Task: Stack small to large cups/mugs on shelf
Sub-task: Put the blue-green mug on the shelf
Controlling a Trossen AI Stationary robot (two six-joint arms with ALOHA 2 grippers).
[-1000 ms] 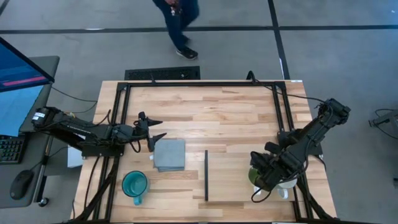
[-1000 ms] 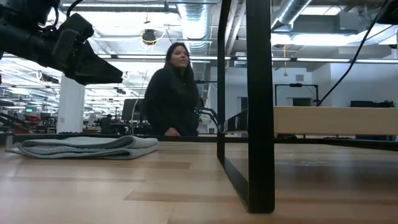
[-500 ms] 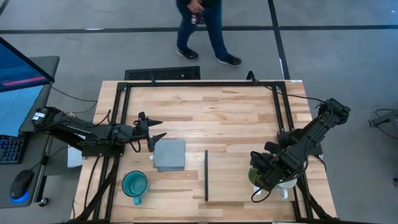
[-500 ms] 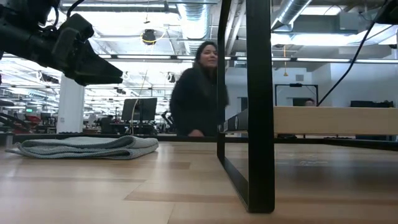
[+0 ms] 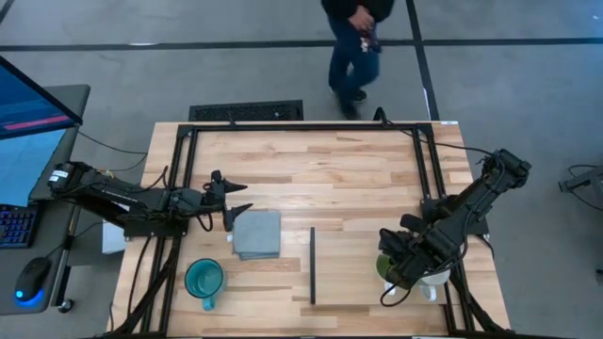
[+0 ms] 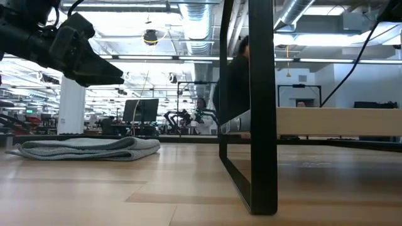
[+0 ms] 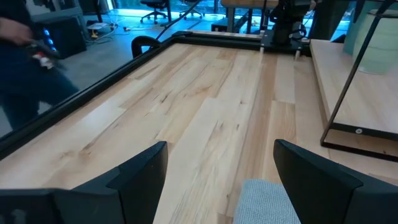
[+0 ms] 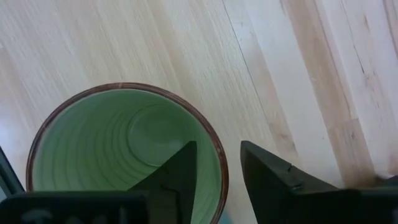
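The light green mug stands upright at the right of the light wood shelf, whose black strip faces the table's left. My right gripper hangs over the mug, open. One finger is inside the mug and one is outside its rim, with a gap on both sides. The white mug stands beside it, partly under the arm. The teal mug stands near the table's near left. My left gripper is open and empty above the table, left of the shelf.
A folded grey cloth lies between my left gripper and the shelf; it also shows in the low view. The shelf stands raised on black legs. A person walks beyond the table's far edge.
Both arms and all mugs have stayed still. The person beyond the table's far edge has walked toward the right.
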